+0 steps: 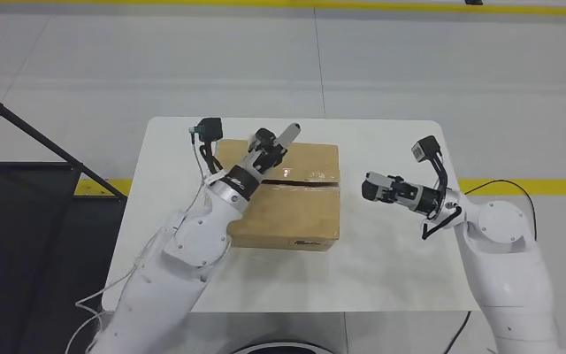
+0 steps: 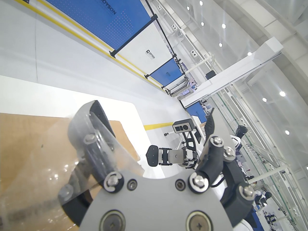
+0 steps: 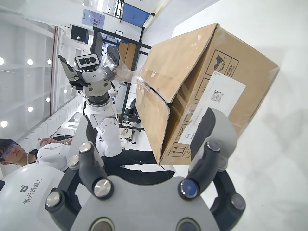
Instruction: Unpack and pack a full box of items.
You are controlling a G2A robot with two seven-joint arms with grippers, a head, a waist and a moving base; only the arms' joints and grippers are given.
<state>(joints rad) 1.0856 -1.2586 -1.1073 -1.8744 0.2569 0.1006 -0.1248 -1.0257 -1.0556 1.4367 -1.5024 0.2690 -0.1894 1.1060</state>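
While our left gripper [image 1: 278,138] is hovering spread over the far edge of the box [image 1: 292,208], right gripper [image 1: 367,188] hanging spread, well apart

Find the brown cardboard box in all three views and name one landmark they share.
Top view: the brown cardboard box sits in the middle of the white table.
Left wrist view: the box lies just beside the left claw.
Right wrist view: the box stands beyond the right claw, labelled side nearest.
Shared landmark: the left claw by the box's seam, clear tape strung between them.
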